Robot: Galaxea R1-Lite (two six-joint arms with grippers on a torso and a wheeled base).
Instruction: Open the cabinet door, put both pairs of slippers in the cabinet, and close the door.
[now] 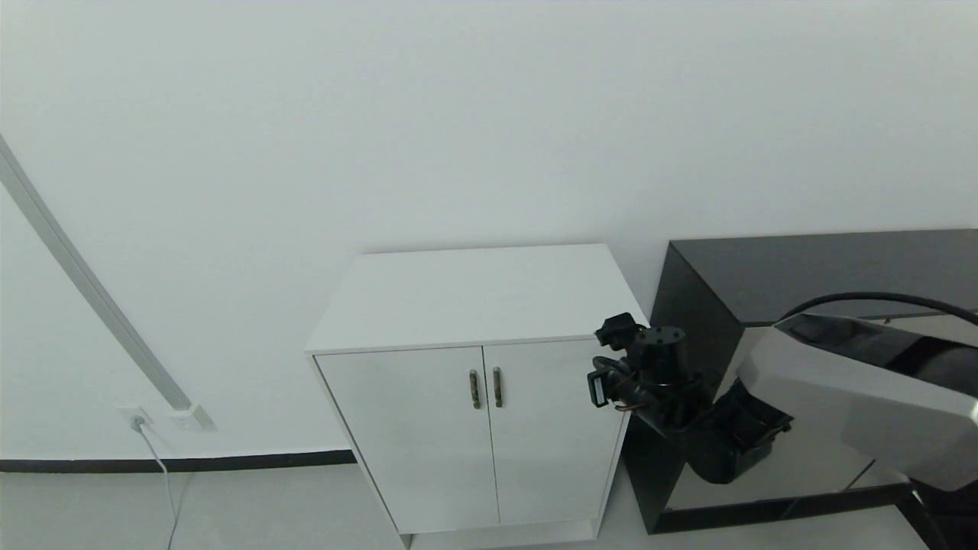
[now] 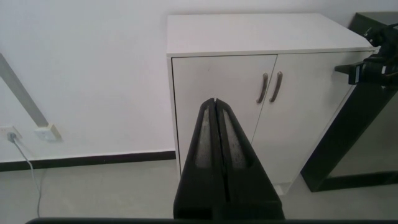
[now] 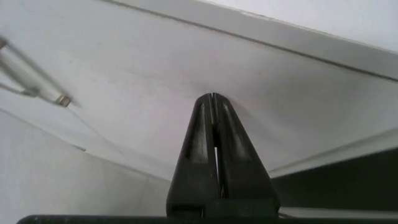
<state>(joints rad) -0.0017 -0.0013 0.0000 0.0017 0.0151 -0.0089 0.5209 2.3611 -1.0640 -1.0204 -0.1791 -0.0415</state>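
Observation:
The white cabinet stands against the wall with both doors closed; two slim handles meet at the middle. My right gripper is shut and empty, held close to the upper outer part of the right door. In the right wrist view its tips point at the door panel, with the handles off to one side. My left gripper is shut and empty, some way back from the cabinet, facing the left door. The right gripper also appears there, by the right door's edge.
A black glossy cabinet stands directly right of the white one. A wall socket with a cable and a diagonal cable duct are on the wall to the left. Bare floor lies in front.

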